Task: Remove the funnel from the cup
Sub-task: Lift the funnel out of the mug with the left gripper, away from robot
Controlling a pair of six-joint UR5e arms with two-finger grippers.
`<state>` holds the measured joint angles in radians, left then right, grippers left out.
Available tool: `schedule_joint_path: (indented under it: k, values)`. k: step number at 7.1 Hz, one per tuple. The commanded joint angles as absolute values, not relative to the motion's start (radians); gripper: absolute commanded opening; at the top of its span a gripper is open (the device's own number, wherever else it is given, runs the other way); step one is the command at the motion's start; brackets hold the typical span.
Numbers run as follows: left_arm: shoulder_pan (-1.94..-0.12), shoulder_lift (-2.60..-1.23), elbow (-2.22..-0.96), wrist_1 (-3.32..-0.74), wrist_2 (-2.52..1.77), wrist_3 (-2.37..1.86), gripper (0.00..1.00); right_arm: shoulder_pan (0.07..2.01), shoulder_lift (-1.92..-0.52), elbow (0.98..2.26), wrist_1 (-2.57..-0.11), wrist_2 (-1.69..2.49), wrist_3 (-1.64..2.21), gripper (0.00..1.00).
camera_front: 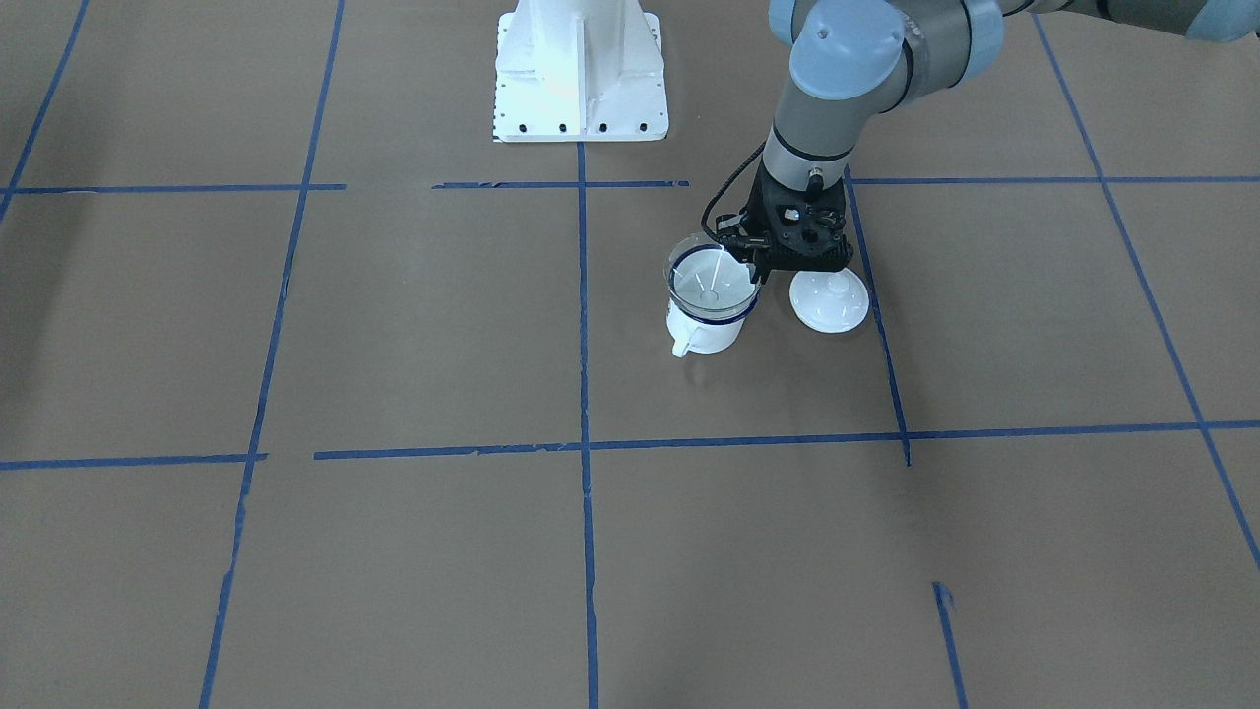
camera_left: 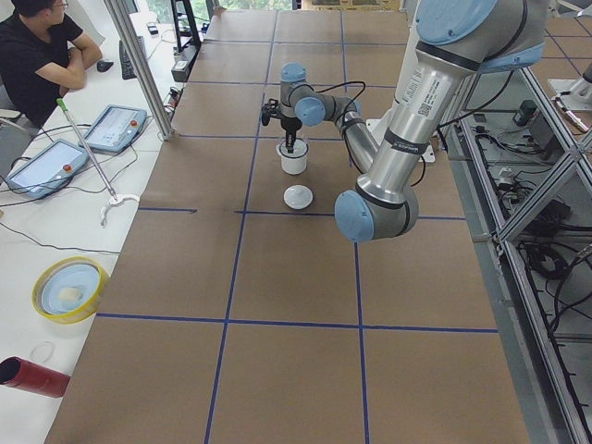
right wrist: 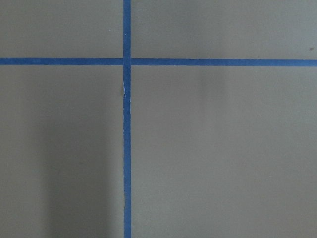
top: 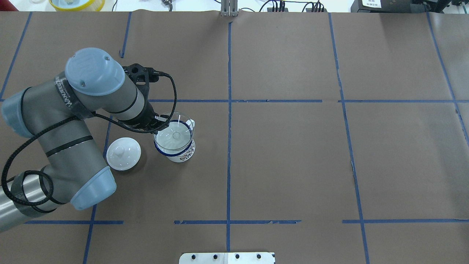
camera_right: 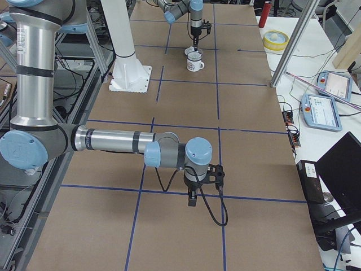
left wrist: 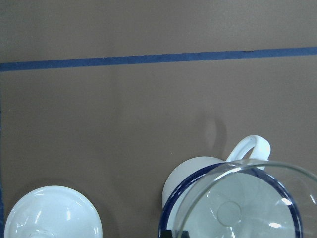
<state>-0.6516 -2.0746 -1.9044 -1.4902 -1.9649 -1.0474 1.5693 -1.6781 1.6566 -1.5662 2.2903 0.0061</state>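
Note:
The clear plastic funnel [camera_front: 711, 281] sits in the mouth of the white mug [camera_front: 704, 333], which has a dark blue rim and a loop handle. The funnel's rim stands a little above the mug's rim. Both also show in the overhead view, the funnel [top: 175, 135] over the mug [top: 179, 154], and in the left wrist view, the funnel [left wrist: 247, 208] and the mug [left wrist: 193, 173]. My left gripper [top: 160, 126] is shut on the funnel's rim on the side nearest the lid. My right gripper [camera_right: 192, 202] hangs over bare table far from the mug. I cannot tell if it is open.
A white domed lid with a knob [top: 123, 153] lies on the table right beside the mug, under the left arm. The robot's white base [camera_front: 581, 69] stands behind the mug. Blue tape lines cross the brown table cover.

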Motion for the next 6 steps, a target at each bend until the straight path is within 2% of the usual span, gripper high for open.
schedule_joint_path:
  k: [1, 6]
  values:
    - [-0.687, -2.075, -1.989, -1.395, -1.97, -1.039, 0.0, 1.569, -1.678, 1.657, -1.566, 2.29, 0.006, 1.0]
    - [-0.804, -2.109, -2.108, -1.385, -1.997, -1.029, 0.0, 1.569, -1.678, 1.655, -1.566, 2.29, 0.006, 1.0]
